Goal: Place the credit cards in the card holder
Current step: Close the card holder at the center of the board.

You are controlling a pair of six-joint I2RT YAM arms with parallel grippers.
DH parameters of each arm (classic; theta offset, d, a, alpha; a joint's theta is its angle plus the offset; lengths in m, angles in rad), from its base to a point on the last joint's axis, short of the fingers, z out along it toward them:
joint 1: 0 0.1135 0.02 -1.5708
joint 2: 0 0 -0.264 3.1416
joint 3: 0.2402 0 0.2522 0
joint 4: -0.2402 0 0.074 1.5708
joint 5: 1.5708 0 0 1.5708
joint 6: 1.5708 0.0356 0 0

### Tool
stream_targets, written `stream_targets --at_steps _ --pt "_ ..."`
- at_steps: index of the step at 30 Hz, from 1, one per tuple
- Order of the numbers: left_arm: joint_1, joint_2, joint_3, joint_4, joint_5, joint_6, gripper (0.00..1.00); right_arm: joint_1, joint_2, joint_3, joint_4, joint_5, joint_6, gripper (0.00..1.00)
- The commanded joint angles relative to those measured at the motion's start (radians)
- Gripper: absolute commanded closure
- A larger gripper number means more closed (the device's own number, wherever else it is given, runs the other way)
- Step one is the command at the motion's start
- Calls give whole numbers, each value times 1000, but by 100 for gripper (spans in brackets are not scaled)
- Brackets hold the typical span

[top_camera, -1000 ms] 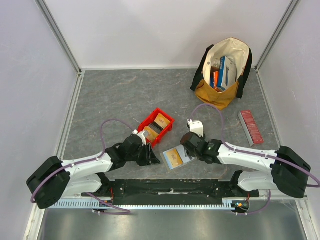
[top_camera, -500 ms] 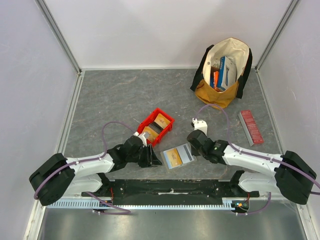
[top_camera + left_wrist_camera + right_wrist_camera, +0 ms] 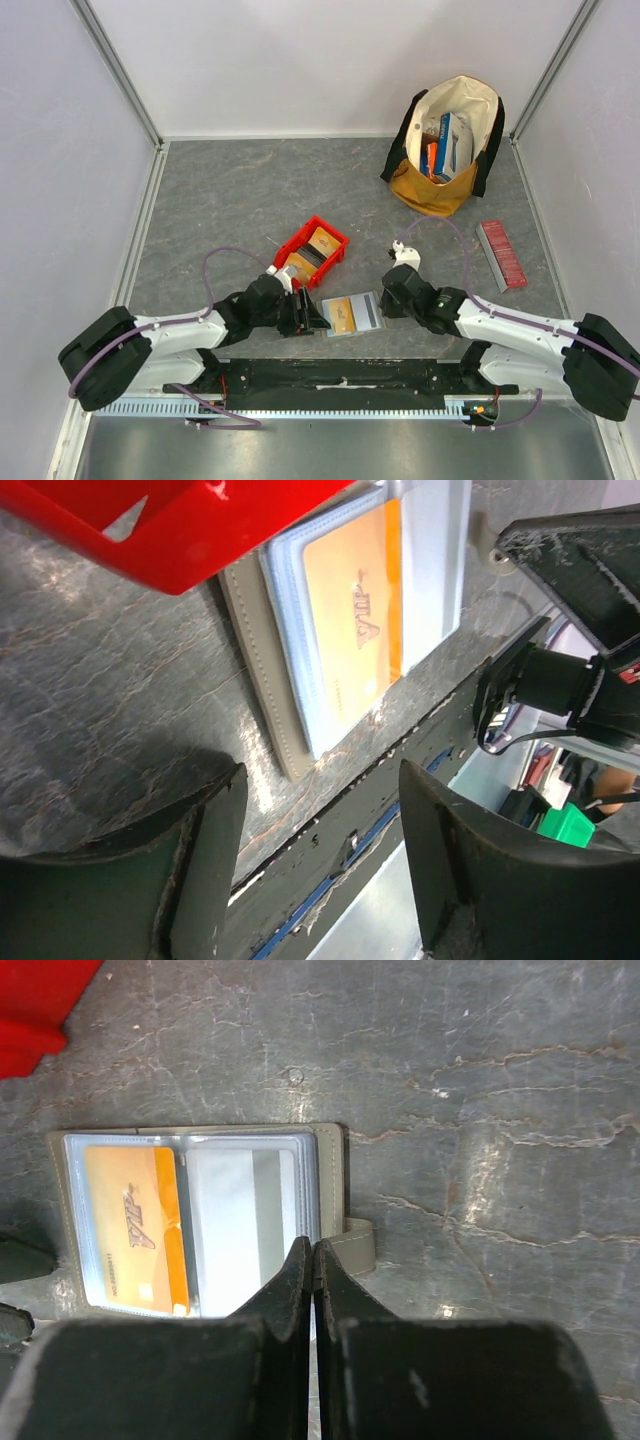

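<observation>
The grey-olive card holder (image 3: 333, 1175) lies open on the table near the front edge. Its clear sleeves hold an orange card (image 3: 130, 1225) on the left and a white card with a grey stripe (image 3: 240, 1220) on the right. My right gripper (image 3: 313, 1252) is shut, with its tips over the holder's right edge beside the strap tab, and nothing shows between its fingers. My left gripper (image 3: 320, 855) stands open and empty just left of the holder (image 3: 262, 690), near the table's front edge. More tan cards (image 3: 322, 240) lie in the red bin (image 3: 335, 234).
The red bin sits just behind the left gripper, and its wall (image 3: 180, 530) fills the top of the left wrist view. A canvas bag (image 3: 447, 150) with colourful boxes stands at the back right. A long red ribbed box (image 3: 500, 255) lies at the right.
My right gripper has closed. The left gripper has opened wider and moved slightly right. The holder has turned a little.
</observation>
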Motion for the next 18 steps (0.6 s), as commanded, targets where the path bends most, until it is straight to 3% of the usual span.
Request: stream_targets --at_steps 1,9,15,18 --pt "-9 53 -42 135 -19 -73 29 0 -12 -17 47 -49 53 100" --pt "-13 207 -57 353 1 -151 35 5 18 -28 80 -92 62 100" --pt "-18 144 -19 317 -22 -134 48 17 37 -42 94 -96 74 100" --pt "-22 109 27 275 -31 -104 50 20 37 -51 110 -98 83 100"
